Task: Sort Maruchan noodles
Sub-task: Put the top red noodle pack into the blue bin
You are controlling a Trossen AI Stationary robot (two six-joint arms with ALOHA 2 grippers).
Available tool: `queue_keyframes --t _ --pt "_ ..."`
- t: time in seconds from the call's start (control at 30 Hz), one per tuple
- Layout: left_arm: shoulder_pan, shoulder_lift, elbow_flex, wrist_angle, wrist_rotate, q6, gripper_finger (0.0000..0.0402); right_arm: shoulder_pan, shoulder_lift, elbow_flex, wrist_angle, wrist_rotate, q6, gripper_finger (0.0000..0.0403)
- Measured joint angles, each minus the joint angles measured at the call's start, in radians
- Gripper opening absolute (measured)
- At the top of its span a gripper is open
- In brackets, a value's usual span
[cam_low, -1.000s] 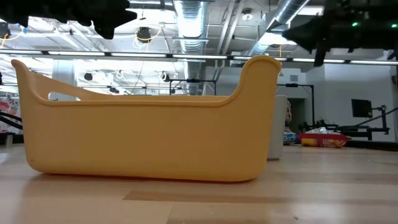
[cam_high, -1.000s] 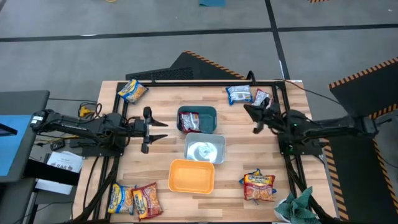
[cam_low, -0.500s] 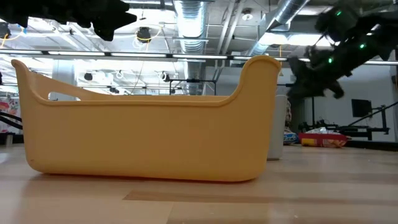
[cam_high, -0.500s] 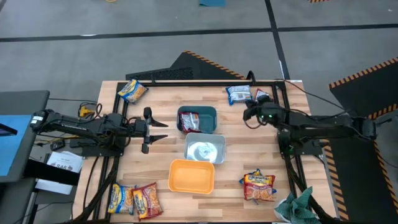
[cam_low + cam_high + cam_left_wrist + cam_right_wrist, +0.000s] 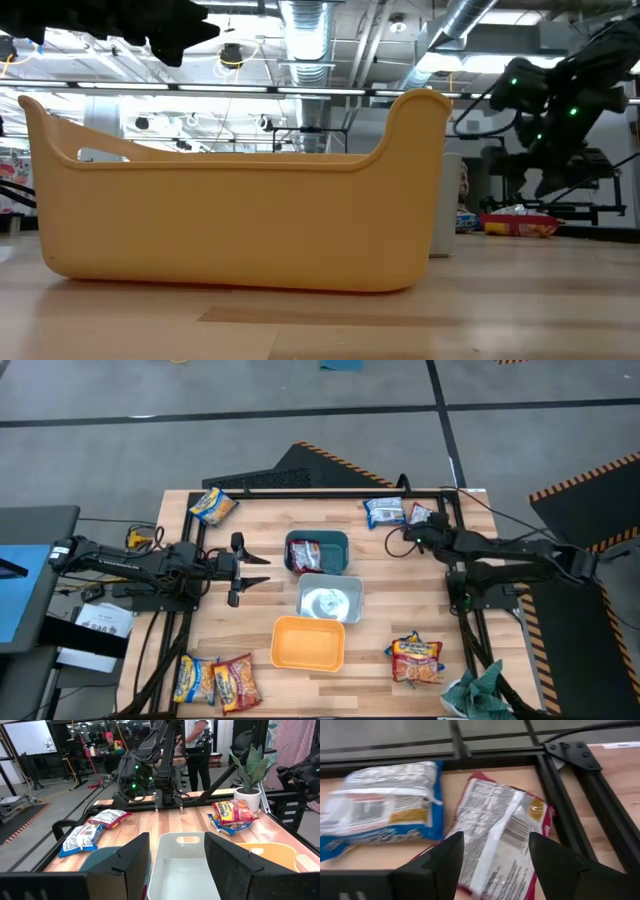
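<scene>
Packets of Maruchan noodles lie scattered around the wooden table point(image 5: 260, 622): a blue-white packet point(image 5: 384, 512) and a red-silver packet point(image 5: 420, 516) side by side at the far right corner, a yellow-orange packet point(image 5: 213, 506) at the far left corner, 2 packets point(image 5: 217, 681) at the near left edge, 1 stack point(image 5: 415, 659) near the right front, and 1 red packet point(image 5: 307, 557) already inside the teal tub point(image 5: 316, 553). The right gripper point(image 5: 412, 538) hovers just beside the far-right pair; in its wrist view the fingers point(image 5: 442, 857) are spread wide, with the red-silver packet point(image 5: 505, 837) showing between them and the blue-white one point(image 5: 380, 812) alongside. The left gripper point(image 5: 250, 568) waits left of the tubs, fingers point(image 5: 132, 855) spread and empty, facing the pale-blue tub point(image 5: 329, 600). The orange tub point(image 5: 309, 644) sits nearest the front, in line with the other 2. A green plant in a white pot stands at the near right corner.
</scene>
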Motion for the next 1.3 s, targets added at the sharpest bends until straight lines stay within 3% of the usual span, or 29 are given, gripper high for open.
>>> queue_keyframes --t 0.53,0.67,0.77,0.9,1.1,1.3 --pt "0.000 0.000 0.000 -0.005 0.000 0.002 0.0180 -0.084 0.284 0.002 0.205 0.015 0.045 0.0243" --pt "0.000 0.000 0.000 -0.005 0.000 0.002 0.0180 -0.084 0.318 0.004 0.208 0.026 0.047 0.0200" --pt "0.000 0.000 0.000 -0.005 0.000 0.001 0.0180 -0.084 0.326 0.004 0.200 0.027 0.041 0.0132" --pt "0.000 0.000 0.000 -0.005 0.000 0.001 0.0180 -0.075 0.301 0.002 0.187 0.029 -0.031 0.0025" --pt "0.000 0.000 0.000 -0.005 0.000 0.002 0.0180 -0.036 0.173 -0.003 0.148 -0.019 -0.081 0.0008" --pt "0.000 0.000 0.000 -0.005 0.000 0.002 0.0180 0.034 -0.002 -0.003 0.152 0.013 -0.154 0.0007"
